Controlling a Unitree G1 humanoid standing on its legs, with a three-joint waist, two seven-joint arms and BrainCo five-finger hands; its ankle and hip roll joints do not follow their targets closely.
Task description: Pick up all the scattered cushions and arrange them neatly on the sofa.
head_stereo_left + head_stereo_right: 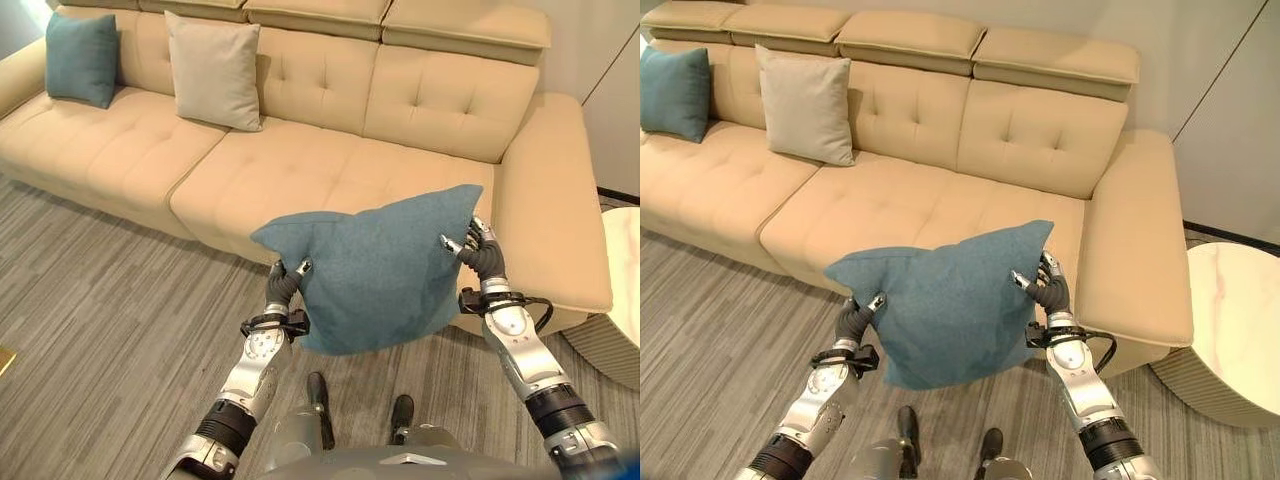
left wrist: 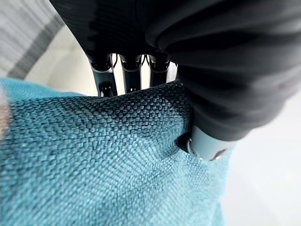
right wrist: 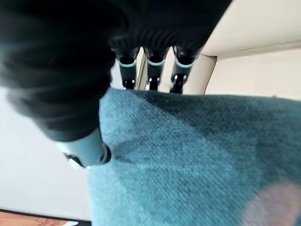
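Blue cushion (image 1: 380, 265) held in the air over the floor (image 1: 100, 330) before the sofa (image 1: 300, 170), left hand (image 1: 283, 285) and right hand (image 1: 478, 252) each pinching an edge; teal cushion (image 1: 80, 58) and beige cushion (image 1: 214, 70) lean on sofa back, round desk (image 1: 1240, 320) at right

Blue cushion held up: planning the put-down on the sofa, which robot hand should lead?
Probably the right robot hand: it pinches the blue cushion over the sofa's empty right seat; the left robot hand grips nearer the floor.
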